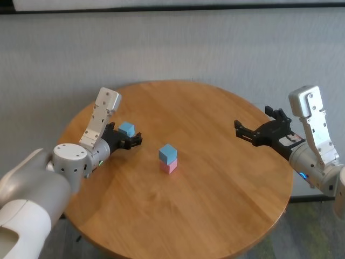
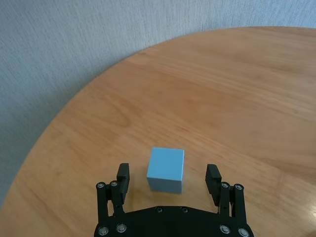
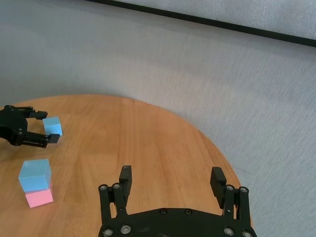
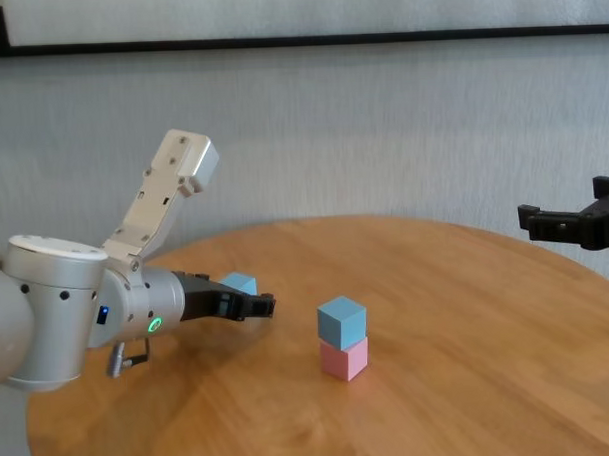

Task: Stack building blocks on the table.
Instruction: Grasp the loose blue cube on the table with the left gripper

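Note:
A light blue block [image 1: 167, 153] sits on top of a pale pink block [image 1: 168, 165] near the middle of the round wooden table [image 1: 215, 194]; the same pair shows as blue [image 4: 342, 321] over pink [image 4: 344, 359] in the chest view. A second light blue block [image 2: 166, 169] rests on the table at the left. My left gripper [image 2: 168, 174] is open, with a finger on each side of this block and a gap to both. My right gripper [image 1: 252, 118] hovers open and empty above the table's right side.
The table's curved edge [image 2: 74, 103] runs close behind the left block, with grey wall beyond it. A pale wall with a dark strip [image 3: 222, 23] stands behind the table. Bare wood lies between the stack and the right gripper.

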`<control>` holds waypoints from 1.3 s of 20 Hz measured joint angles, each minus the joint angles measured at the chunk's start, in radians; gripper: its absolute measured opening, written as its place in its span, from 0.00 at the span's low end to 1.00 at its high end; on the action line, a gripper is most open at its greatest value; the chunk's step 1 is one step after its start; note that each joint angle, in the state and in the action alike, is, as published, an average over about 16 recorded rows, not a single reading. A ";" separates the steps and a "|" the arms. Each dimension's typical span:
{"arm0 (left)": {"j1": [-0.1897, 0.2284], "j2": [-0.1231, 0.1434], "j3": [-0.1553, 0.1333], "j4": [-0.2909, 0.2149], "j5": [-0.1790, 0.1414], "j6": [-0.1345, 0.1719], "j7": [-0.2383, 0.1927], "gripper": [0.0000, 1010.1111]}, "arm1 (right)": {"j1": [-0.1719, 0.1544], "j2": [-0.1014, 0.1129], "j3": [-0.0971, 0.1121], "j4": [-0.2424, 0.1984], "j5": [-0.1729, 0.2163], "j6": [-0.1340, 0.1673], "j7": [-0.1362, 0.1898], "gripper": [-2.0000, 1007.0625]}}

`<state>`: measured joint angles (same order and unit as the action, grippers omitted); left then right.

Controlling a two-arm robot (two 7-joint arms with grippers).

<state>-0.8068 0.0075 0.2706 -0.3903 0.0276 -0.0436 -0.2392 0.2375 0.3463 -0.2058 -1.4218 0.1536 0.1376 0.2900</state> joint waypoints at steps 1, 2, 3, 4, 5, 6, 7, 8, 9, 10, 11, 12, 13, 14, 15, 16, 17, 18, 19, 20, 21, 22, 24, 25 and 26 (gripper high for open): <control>-0.004 -0.001 -0.001 0.009 0.002 -0.006 0.000 0.99 | 0.000 0.000 0.000 0.000 0.000 0.000 0.000 1.00; -0.008 -0.003 -0.002 0.017 0.003 -0.011 0.000 0.99 | 0.000 0.000 0.000 0.000 0.000 0.000 0.000 1.00; -0.012 -0.004 -0.003 0.026 0.005 -0.016 -0.001 0.99 | 0.000 0.000 0.000 0.000 0.000 0.000 0.000 1.00; -0.016 -0.005 -0.004 0.033 0.006 -0.021 -0.001 0.99 | 0.000 0.000 0.000 0.000 0.000 0.000 0.000 1.00; -0.019 -0.006 -0.005 0.040 0.008 -0.025 -0.001 0.99 | 0.000 0.000 0.000 0.000 0.000 0.000 0.000 1.00; -0.023 -0.007 -0.005 0.046 0.010 -0.029 -0.002 0.99 | 0.000 0.000 0.000 0.000 0.000 0.000 0.000 1.00; -0.025 -0.008 -0.006 0.051 0.011 -0.031 -0.002 0.99 | 0.000 0.000 0.000 0.000 0.000 0.000 0.000 1.00; -0.027 -0.009 -0.007 0.055 0.012 -0.033 -0.002 0.99 | 0.000 0.000 0.000 0.000 0.000 0.000 0.000 1.00; -0.029 -0.009 -0.008 0.059 0.014 -0.036 -0.002 0.99 | 0.000 0.000 0.000 0.000 0.000 0.000 0.000 1.00; -0.031 -0.010 -0.009 0.062 0.015 -0.038 -0.001 0.99 | 0.000 0.000 0.000 0.000 0.000 0.000 0.000 1.00; -0.032 -0.010 -0.010 0.065 0.015 -0.040 -0.001 0.99 | 0.000 0.000 0.000 0.000 0.000 0.000 0.000 1.00; -0.034 -0.010 -0.012 0.069 0.016 -0.042 -0.001 0.99 | 0.000 0.000 0.000 0.000 0.000 0.000 0.000 1.00; -0.035 -0.011 -0.014 0.074 0.016 -0.045 -0.001 0.99 | 0.000 0.000 0.000 0.000 0.000 0.000 0.000 1.00; -0.037 -0.011 -0.015 0.078 0.016 -0.048 -0.002 0.98 | 0.000 0.000 0.000 0.000 0.000 0.000 0.000 1.00; -0.039 -0.011 -0.017 0.083 0.017 -0.050 -0.002 0.98 | 0.000 0.000 0.000 0.000 0.000 0.000 0.000 1.00; -0.041 -0.012 -0.019 0.087 0.017 -0.052 -0.002 0.97 | 0.000 0.000 0.000 0.000 0.000 0.000 0.000 1.00; -0.042 -0.012 -0.020 0.092 0.017 -0.054 -0.003 0.96 | 0.000 0.000 0.000 0.000 0.000 0.000 0.000 1.00; -0.044 -0.012 -0.022 0.096 0.017 -0.055 -0.003 0.95 | 0.000 0.000 0.000 0.000 0.000 0.000 0.000 1.00; -0.046 -0.012 -0.023 0.100 0.017 -0.057 -0.003 0.94 | 0.000 0.000 0.000 0.000 0.000 0.000 0.000 1.00; -0.047 -0.013 -0.025 0.104 0.018 -0.058 -0.004 0.92 | 0.000 0.000 0.000 0.000 0.000 0.000 0.000 1.00; -0.048 -0.013 -0.026 0.107 0.018 -0.059 -0.004 0.91 | 0.000 0.000 0.000 0.000 0.000 0.000 0.000 1.00; -0.049 -0.013 -0.027 0.110 0.018 -0.059 -0.004 0.88 | 0.000 0.000 0.000 0.000 0.000 0.000 0.000 1.00; -0.051 -0.013 -0.031 0.115 0.019 -0.060 -0.005 0.84 | 0.000 0.000 0.000 0.000 0.000 0.000 0.000 1.00; -0.051 -0.013 -0.032 0.116 0.019 -0.059 -0.005 0.81 | 0.000 0.000 0.000 0.000 0.000 0.000 0.000 1.00; -0.052 -0.013 -0.033 0.118 0.019 -0.058 -0.006 0.78 | 0.000 0.000 0.000 0.000 0.000 0.000 0.000 1.00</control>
<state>-0.8583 -0.0052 0.2379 -0.2728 0.0471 -0.1019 -0.2452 0.2375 0.3463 -0.2058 -1.4218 0.1536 0.1376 0.2900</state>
